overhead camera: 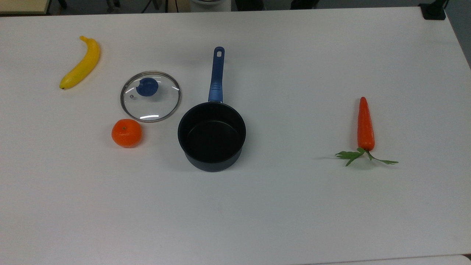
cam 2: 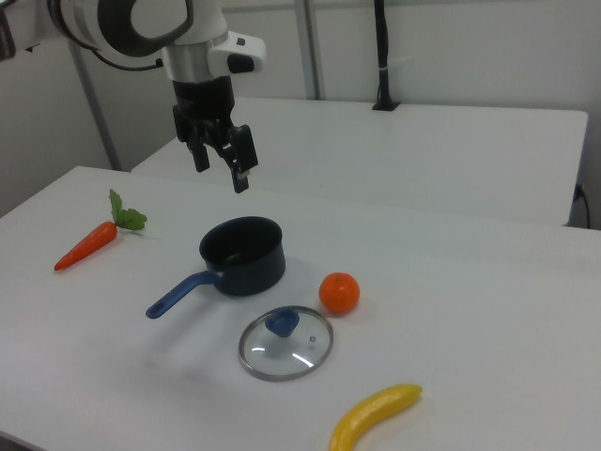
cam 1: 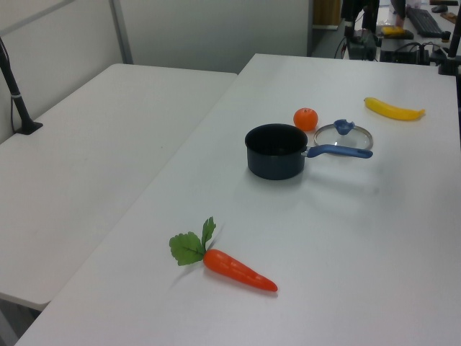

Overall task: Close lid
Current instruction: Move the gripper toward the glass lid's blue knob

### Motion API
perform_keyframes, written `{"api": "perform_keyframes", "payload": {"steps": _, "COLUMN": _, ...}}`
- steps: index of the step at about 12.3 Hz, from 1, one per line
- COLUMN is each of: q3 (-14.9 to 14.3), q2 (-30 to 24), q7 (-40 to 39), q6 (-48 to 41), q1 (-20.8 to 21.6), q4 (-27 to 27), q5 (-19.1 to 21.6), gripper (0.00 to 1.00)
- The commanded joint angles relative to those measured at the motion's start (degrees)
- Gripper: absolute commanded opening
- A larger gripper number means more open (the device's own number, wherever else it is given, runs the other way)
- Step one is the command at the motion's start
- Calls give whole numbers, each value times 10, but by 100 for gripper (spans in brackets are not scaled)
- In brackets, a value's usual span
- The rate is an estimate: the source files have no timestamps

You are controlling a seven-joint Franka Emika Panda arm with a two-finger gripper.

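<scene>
White table [overhead camera: 257, 213]: you have one lid [overhead camera: 150, 96], one saucepan [overhead camera: 212, 136], banana [overhead camera: 81, 63], orange [overhead camera: 126, 133], carrot [overhead camera: 365, 125]; claw [cam 2: 222, 167] released, empty, aloft.

No text, label, brand, number or sign can be read anywhere in the three views. The round clear glass lid with its metal rim and blue knob [overhead camera: 150, 96], the dark saucepan with the long blue handle [overhead camera: 212, 136] and the white table [overhead camera: 294, 206] bear no legible markings.

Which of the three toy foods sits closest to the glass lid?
The orange: it lies almost against the lid, while the banana and carrot lie farther off.
</scene>
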Motion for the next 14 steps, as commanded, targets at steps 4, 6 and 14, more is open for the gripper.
{"api": "perform_keyframes", "payload": {"steps": 4, "q3": -2, "q2": -25, "q7": 8, "q6": -17, "q1": 5, "q4": -15, "q5": -6, "gripper": 100}}
{"api": "perform_keyframes", "payload": {"steps": 6, "q3": -6, "q2": -25, "q7": 9, "q6": -24, "q1": 4, "q4": -15, "q5": -3, "gripper": 100}}
{"api": "perform_keyframes", "payload": {"steps": 14, "q3": -58, "q2": -3, "q7": -31, "q6": 139, "q1": 3, "q4": -146, "q5": 5, "gripper": 100}}
